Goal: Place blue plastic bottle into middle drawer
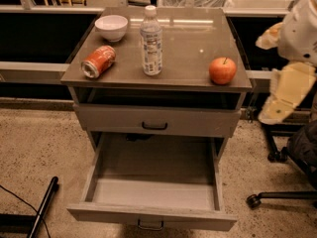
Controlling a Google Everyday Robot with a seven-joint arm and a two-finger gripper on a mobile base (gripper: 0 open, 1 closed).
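Note:
The blue plastic bottle (151, 41), clear with a white cap and a pale label, stands upright on the cabinet top (188, 48), left of centre. The middle drawer (153, 187) is pulled wide open below and its pale floor is bare. My gripper (272, 112) hangs at the right edge of the view on the white and pale yellow arm. It is beside the cabinet's right side, well apart from the bottle, and holds nothing that I can see.
An orange-red soda can (98, 61) lies on its side at the left of the top. A white bowl (111, 27) stands behind it and a red apple (222, 70) sits at the right. The upper drawer (154, 121) is shut. An office chair base (277, 195) stands at the lower right.

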